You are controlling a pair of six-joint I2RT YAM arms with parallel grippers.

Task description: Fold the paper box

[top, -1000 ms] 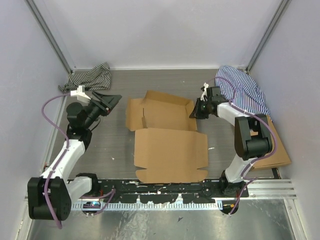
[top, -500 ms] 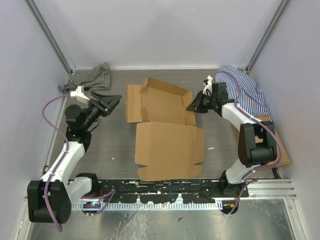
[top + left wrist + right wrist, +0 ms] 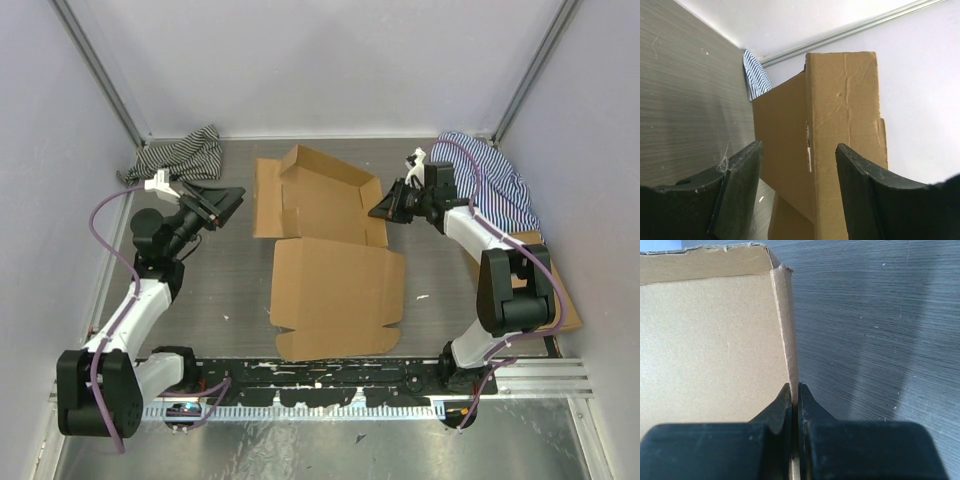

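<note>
Top external, right pincer (image 3: 378, 211) clamped on paper box (image 3: 335, 290) wall (arm outstretched), left pincer (image 3: 236, 197) apart.

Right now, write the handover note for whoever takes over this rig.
Right gripper: jaws shut on the upright right-hand wall of the paper box, pinching its edge.
Left gripper: jaws open, empty, just short of the box's left flap and pointing at it.
Box: far half partly raised, large near panel lying flat.
Done: right wall lifted.
Left to do: raise the left side, fold the near panel over, tuck the flaps.
</note>
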